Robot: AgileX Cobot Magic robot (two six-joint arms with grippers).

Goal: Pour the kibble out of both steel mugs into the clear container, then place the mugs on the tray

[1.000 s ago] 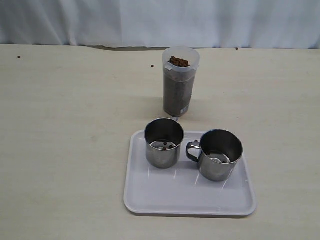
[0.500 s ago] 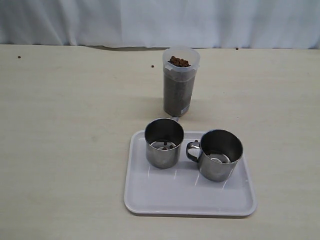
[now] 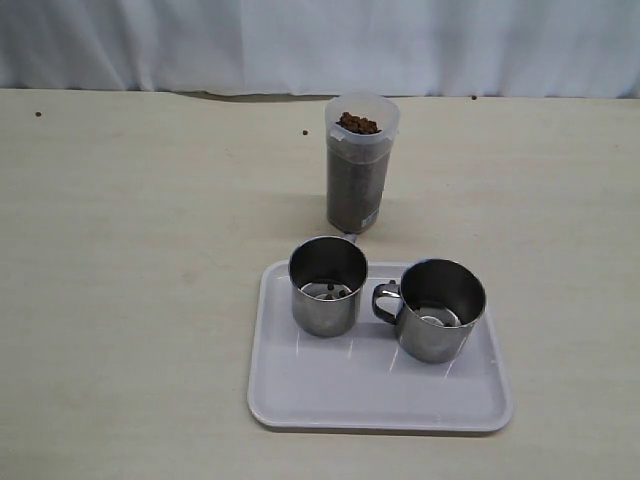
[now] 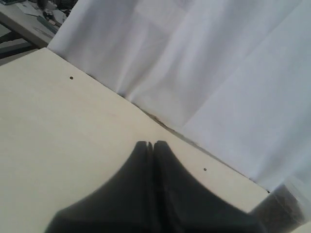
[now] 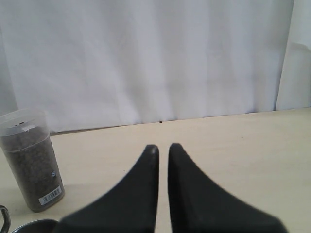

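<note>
Parked on tray (image 3: 300, 400), pouring seemingly done: left mug (image 3: 328, 290), right mug (image 3: 440, 325); left gripper (image 4: 150, 143), right gripper (image 5: 162, 145) pressed together, empty.

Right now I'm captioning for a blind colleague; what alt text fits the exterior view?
A steel mug and a second steel mug beside it stand upright on a white tray; just behind the tray a clear container holds kibble almost to its rim. Stray pellets dot the beige table.
</note>
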